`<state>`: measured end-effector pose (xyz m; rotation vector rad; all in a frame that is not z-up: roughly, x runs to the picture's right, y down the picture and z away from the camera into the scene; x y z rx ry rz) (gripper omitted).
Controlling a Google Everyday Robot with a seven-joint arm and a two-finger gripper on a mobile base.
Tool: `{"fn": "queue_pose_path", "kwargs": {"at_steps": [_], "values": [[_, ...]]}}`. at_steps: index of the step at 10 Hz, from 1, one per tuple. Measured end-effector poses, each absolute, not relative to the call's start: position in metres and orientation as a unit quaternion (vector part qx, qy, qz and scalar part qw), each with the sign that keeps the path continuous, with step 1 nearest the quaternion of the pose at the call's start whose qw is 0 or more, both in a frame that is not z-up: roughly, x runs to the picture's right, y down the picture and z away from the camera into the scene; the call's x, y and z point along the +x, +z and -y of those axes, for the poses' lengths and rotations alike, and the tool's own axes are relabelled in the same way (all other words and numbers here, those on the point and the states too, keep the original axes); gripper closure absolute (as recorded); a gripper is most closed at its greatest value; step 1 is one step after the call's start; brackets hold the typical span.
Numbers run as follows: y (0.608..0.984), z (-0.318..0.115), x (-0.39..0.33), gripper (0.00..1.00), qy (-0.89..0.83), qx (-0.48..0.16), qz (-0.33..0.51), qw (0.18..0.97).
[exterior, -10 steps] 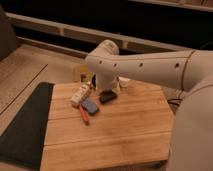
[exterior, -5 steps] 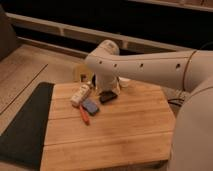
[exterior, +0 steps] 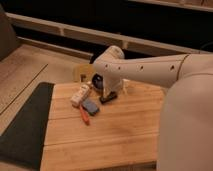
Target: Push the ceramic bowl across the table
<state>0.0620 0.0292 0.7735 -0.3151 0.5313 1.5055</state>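
Observation:
The ceramic bowl (exterior: 96, 80) is a small dark round thing near the far edge of the light wooden table (exterior: 115, 140). It is partly hidden behind my white arm. My gripper (exterior: 111, 89) is at the lower end of the arm, just right of the bowl and above the black bar (exterior: 107, 97). It is not touching the bowl.
A white oblong thing (exterior: 80, 94), a flat blue block (exterior: 91, 106) and a thin orange-red stick (exterior: 84, 114) lie left of the bar. A dark grey mat (exterior: 22, 125) lies left of the table. My white body (exterior: 187, 125) fills the right side.

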Motion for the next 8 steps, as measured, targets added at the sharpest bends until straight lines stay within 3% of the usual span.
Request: {"fn": "queue_pose_path", "kwargs": {"at_steps": [3,8], "values": [[0.828,-0.024,0.084,0.35,0.645,-0.175,-0.229,0.708],[0.888,-0.026,0.07,0.35,0.577,-0.271,-0.196,0.745]]}}
